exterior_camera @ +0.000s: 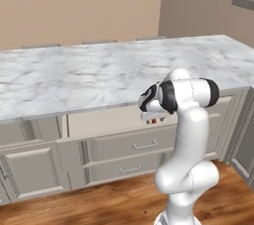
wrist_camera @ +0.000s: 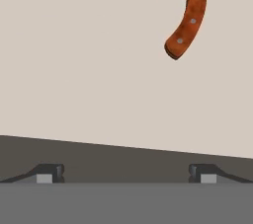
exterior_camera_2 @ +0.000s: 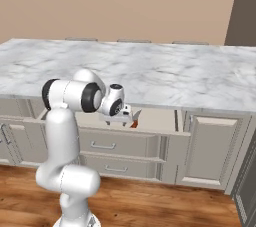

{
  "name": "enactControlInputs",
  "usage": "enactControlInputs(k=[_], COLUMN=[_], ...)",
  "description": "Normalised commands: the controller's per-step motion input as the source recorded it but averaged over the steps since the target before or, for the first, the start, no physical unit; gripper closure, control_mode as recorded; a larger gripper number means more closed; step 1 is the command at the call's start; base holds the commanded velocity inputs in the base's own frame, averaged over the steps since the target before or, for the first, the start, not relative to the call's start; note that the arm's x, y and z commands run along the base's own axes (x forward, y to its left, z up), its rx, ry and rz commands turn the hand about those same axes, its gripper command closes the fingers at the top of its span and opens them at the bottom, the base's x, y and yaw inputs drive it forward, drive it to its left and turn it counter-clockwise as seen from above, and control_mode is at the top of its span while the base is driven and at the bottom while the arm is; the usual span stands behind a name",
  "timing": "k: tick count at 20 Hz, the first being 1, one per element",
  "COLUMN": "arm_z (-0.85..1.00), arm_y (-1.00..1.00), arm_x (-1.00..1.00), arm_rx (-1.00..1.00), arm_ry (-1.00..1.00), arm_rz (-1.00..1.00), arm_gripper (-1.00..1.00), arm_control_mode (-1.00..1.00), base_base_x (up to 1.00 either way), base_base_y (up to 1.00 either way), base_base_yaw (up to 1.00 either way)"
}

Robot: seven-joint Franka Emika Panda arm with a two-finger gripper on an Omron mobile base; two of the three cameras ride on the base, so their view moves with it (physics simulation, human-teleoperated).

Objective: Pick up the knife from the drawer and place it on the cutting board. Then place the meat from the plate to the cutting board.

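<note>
Drawer (wrist_camera: pixel 89 70) floor bare around knife (wrist_camera: pixel 187 23); countertop (exterior_camera_2: pixel 150 71) overhangs drawer.

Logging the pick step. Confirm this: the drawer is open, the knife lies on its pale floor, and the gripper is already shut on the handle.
Not quite. The drawer is open and the knife lies on its floor, but the gripper is open and apart from the handle, as the hand view shows.

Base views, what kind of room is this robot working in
Most likely a kitchen, a rendered one. A long marble-topped counter runs over grey panelled cabinets and drawers with metal bar handles. One wide drawer stands open, and a knife with a reddish-brown handle lies inside it.
</note>
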Motion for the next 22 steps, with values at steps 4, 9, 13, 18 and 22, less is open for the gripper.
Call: enactControlInputs(k=[4,9,13,18,22], arm_z=[-0.18,-0.04,0.00,0.00,0.02], arm_y=[-0.02,-0.14,-0.15,-0.10,-0.05], arm_x=[0.12,0.00,-0.04,-0.07,-0.01], arm_rx=[0.00,0.01,0.01,0.00,0.00], arm_ry=[0.00,0.04,0.23,0.30,0.30], arm_rz=[0.00,0.00,0.00,0.00,0.00], arm_gripper=[-1.00,-1.00,-1.00,-1.00,-1.00], arm_control_mode=[-1.00,-1.00,-1.00,-1.00,-1.00], base_base_x=[0.00,0.00,0.00,0.00,0.00], base_base_y=[0.00,0.00,0.00,0.00,0.00], base_base_yaw=[0.00,0.00,0.00,0.00,0.00])
